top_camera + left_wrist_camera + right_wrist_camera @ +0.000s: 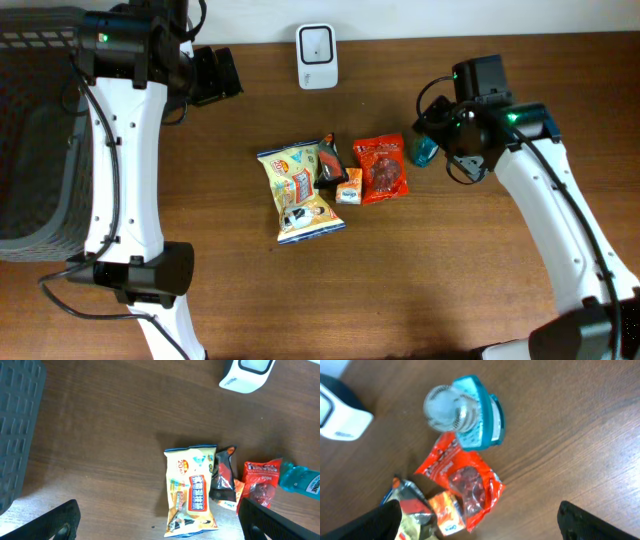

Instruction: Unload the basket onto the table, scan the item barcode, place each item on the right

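Closest in right wrist view: dark fingertips [377, 522] of right jaws at both bottom corners, spread wide, clamped on nothing. Ahead of them, toward top of that view, upright teal bottle [482, 420] seen from above, clear cap up, clear of both fingertips. Just below bottle in frame, red packet [465, 480], then small orange box [445, 512] and dark packet [412, 500] crowded together. White scanner [317, 56] at far edge of brown surface [450, 290], well apart from the pile. From overhead: right jaws hidden under own wrist housing, above or just beside bottle at right end of the row; exact offset not readable. Row from left to right: yellow snack bag [300, 190], dark packet, orange box, red packet, bottle. First four touching or overlapping, bottle just beside red packet. Left jaws up near far-left part of surface, left of scanner, well apart from every item. In left wrist view fingertips [55, 525] at both bottom corners, wide apart, empty; yellow snack bag flat on surface ahead, between them in frame, no contact, dark packet and red packet beyond it to the right. Dark grey basket [30, 150] at left edge, beside left arm.
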Robot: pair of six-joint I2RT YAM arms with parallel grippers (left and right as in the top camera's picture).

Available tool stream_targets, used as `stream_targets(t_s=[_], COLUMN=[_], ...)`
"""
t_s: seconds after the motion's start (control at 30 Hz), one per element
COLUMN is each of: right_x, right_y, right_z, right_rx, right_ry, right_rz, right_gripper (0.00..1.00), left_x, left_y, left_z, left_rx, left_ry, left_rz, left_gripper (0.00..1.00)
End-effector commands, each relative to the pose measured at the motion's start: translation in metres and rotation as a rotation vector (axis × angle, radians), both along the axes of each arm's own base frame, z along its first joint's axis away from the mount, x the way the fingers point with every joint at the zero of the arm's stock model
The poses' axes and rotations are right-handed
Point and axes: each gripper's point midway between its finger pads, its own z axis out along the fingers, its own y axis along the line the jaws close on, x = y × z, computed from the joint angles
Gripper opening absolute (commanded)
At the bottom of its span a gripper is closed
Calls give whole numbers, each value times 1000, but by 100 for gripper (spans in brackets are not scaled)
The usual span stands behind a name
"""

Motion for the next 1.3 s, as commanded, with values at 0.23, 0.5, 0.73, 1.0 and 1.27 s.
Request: stream_targets(t_s=[0.23, 0.5, 0.73, 1.0, 1.27], right_x=[-99, -127, -115, -95, -135], right_y=[1, 50, 37, 42, 47], right_z=[121, 129, 115, 81, 112], right_rx=[49, 312, 235, 226, 297], right_ry=[-203, -150, -120, 5, -50], right_rz=[56, 220, 169, 158, 200], right_gripper=[98, 99, 98, 99, 99], left_x=[-5, -5, -5, -5, -5], left_y=[3, 2, 3, 2, 3], left_z=[10, 10, 10, 10, 10], left_rx=[-2, -2, -1, -2, -2], left_ry=[-25, -25, -25, -25, -25], left_rz=[-7, -7, -7, -7, -7], left_gripper=[99, 99, 99, 99, 99])
